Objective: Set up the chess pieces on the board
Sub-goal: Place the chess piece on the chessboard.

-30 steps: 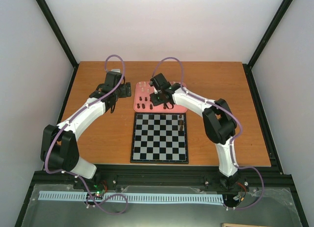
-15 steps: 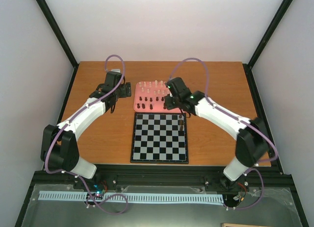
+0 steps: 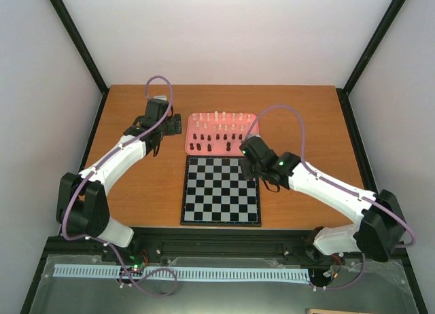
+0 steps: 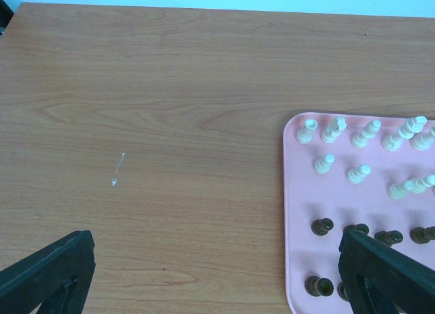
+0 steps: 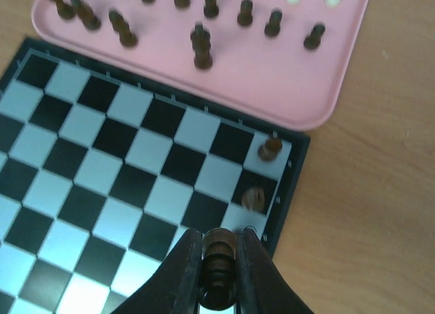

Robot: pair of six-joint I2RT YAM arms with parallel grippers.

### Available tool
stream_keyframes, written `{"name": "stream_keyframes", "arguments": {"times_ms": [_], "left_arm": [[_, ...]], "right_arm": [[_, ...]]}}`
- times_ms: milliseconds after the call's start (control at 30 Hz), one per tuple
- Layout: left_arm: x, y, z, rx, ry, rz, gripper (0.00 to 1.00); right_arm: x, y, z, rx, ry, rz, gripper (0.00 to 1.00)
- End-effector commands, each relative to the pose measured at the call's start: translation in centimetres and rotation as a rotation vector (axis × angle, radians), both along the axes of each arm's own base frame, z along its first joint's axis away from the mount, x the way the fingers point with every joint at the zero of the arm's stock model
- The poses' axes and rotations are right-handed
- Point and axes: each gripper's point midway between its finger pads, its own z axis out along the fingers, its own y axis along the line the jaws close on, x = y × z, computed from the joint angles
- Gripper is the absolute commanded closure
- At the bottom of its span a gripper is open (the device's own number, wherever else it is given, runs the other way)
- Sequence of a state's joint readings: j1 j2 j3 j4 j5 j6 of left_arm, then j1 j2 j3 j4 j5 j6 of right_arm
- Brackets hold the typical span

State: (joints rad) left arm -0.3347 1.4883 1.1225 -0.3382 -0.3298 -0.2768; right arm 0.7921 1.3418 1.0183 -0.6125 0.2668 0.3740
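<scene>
The checkered board [image 3: 221, 191] lies mid-table. My right gripper [image 5: 219, 259] is shut on a dark brown chess piece [image 5: 219, 266] and holds it above the board's right edge [image 5: 282, 198]; in the top view the right gripper [image 3: 249, 159] hangs over the board's far right corner. Three dark pieces [image 5: 270, 148] [image 5: 253, 198] stand on the right-hand column. My left gripper [image 4: 217, 287] is open and empty over bare wood just left of the pink tray [image 4: 299, 212]; its fingers [image 4: 47, 273] show at the bottom corners. Cream pieces [image 4: 332, 130] and dark pieces [image 4: 321, 226] stand on the tray.
The pink tray [image 3: 197, 151] with several dark and cream pieces sits just beyond the board's far edge. Wooden tabletop [image 3: 136, 185] lies left and right of the board. Black frame posts [image 3: 102, 90] stand at the table's far corners.
My right arm has swung from over the pink tray toward the near right, carrying the dark piece to the board's far right corner. The left arm has not moved.
</scene>
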Motion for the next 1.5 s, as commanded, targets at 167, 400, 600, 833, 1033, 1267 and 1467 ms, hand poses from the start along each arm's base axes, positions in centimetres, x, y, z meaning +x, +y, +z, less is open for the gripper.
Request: {"name": "stream_keyframes", "arguments": {"times_ms": [167, 400, 600, 833, 1033, 1267, 1467], "left_arm": [[0.7, 0.0, 1.3, -0.007, -0.031, 0.009, 0.0], [0.9, 0.0, 1.2, -0.001, -0.027, 0.013, 0.0], [0.8, 0.1, 1.1, 0.003, -0.026, 0.017, 0.0], [0.9, 0.1, 1.0, 0.007, -0.023, 0.017, 0.0], [1.0, 0.0, 0.8, 0.004, -0.018, 0.015, 0.0], [1.1, 0.0, 0.8, 0.005, -0.018, 0.014, 0.0], [1.1, 0.0, 0.9, 0.005, -0.019, 0.014, 0.0]], "right_arm": [[-3.5, -2.8, -3.8, -0.034, 0.062, -0.071, 0.88], [-4.1, -2.8, -6.3, -0.028, 0.094, -0.069, 0.88], [-3.6, -2.2, -7.2, -0.033, 0.095, -0.06, 0.88], [-3.5, -1.7, -8.4, -0.056, 0.123, -0.045, 0.88], [-3.4, -1.7, -8.8, -0.063, 0.126, -0.048, 0.88], [-3.1, -1.5, -9.1, -0.07, 0.126, -0.045, 0.88], [-2.9, -1.4, -9.4, -0.075, 0.121, -0.047, 0.88]]}}
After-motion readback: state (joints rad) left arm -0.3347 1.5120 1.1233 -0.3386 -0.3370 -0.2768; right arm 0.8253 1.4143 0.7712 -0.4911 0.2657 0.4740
